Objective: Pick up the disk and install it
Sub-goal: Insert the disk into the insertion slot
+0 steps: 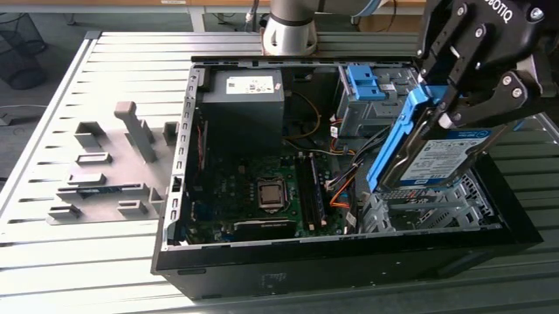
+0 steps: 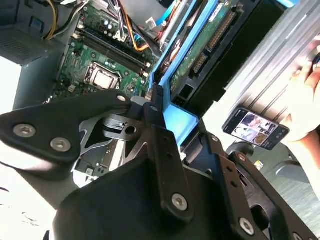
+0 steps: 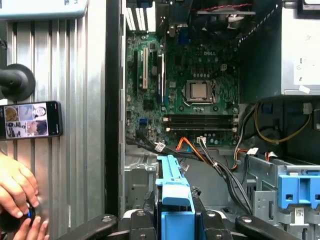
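Disk above the case
I am seeing the gripper (image 1: 450, 108) pinching the tilted disk (image 1: 436, 157), hanging over the case (image 1: 349, 261) at 3 o'clock.

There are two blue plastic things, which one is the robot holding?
The gripper is shut on the disk, the silver metal drive in a blue frame. The other all-blue plastic bracket sits untouched in the black computer case.

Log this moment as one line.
hand: shut on disk | disk: tilted, above drive cage | case: open
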You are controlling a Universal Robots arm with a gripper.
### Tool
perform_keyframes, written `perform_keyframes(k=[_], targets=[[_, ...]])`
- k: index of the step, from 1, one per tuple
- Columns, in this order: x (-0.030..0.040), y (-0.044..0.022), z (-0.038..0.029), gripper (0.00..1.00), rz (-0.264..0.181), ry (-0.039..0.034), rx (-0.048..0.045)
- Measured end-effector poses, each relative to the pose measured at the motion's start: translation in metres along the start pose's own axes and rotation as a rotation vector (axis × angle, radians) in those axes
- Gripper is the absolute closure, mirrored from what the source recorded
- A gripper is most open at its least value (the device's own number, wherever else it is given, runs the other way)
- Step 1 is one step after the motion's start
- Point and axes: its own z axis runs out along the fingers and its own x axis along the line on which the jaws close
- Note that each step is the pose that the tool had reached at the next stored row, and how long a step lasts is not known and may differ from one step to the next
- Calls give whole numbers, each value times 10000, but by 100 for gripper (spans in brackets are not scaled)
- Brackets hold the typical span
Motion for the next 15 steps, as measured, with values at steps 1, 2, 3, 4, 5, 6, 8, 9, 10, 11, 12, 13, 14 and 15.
perform_keyframes(k=[1, 2, 3, 4, 5, 6, 8, 9, 10, 11, 12, 13, 14, 15], targets=[[0, 0, 0, 63, -1, 1, 0], [0, 0, 0, 63, -2, 0, 0], [1, 0, 1, 63, -3, -1, 0], [1, -2, 5, 63, -8, -3, 0], [1, -11, 10, 63, -29, -5, 0], [1, -28, 17, 63, -59, -5, 0], [0, -81, 33, 63, -70, -2, -1], [-1, -116, 42, 63, -70, -2, -1], [-1, -151, 51, 63, -69, -2, -1], [-2, -180, 60, 63, -70, -2, -1], [-2, -203, 69, 63, -70, -2, -1], [-3, -214, 78, 63, -69, 0, -1], [-2, -222, 89, 63, -66, 0, -1], [-2, -228, 100, 63, -66, -1, -1]])
